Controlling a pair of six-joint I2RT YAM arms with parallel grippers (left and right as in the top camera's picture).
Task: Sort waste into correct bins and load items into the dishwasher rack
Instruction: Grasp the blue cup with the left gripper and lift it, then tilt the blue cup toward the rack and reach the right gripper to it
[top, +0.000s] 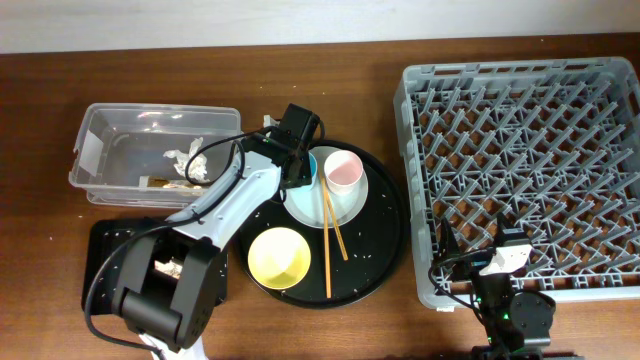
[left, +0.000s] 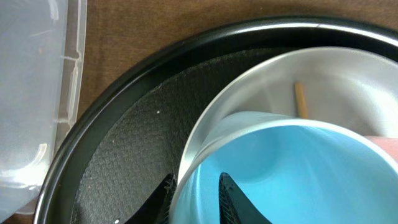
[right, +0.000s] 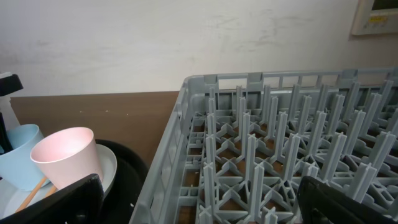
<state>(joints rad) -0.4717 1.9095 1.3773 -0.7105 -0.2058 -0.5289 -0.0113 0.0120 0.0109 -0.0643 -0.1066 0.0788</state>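
My left gripper (top: 298, 172) (left: 196, 177) straddles the wall of the light-blue cup (top: 313, 160) (left: 298, 168), one finger outside and one inside. A strip of blue still shows between the inner finger and the wall. The cup stands on the pale plate (top: 345, 202) (left: 336, 87) beside the pink cup (top: 343, 168) (right: 65, 158). Two chopsticks (top: 330, 232) lie across the plate, with the yellow bowl (top: 279, 256) in front of it. My right gripper (top: 505, 256) (right: 208, 199) hangs open and holds nothing at the near-left corner of the dishwasher rack (top: 408, 180) (right: 168, 155).
Plate, cups and bowl all sit in a large round black tray (top: 385, 250) (left: 124, 155). Left of it stands the clear tub (top: 100, 130) (left: 37, 93), with a white tissue (top: 190, 160) and a brown wrapper (top: 160, 182) inside. A small black tray (top: 100, 250) lies under my left arm.
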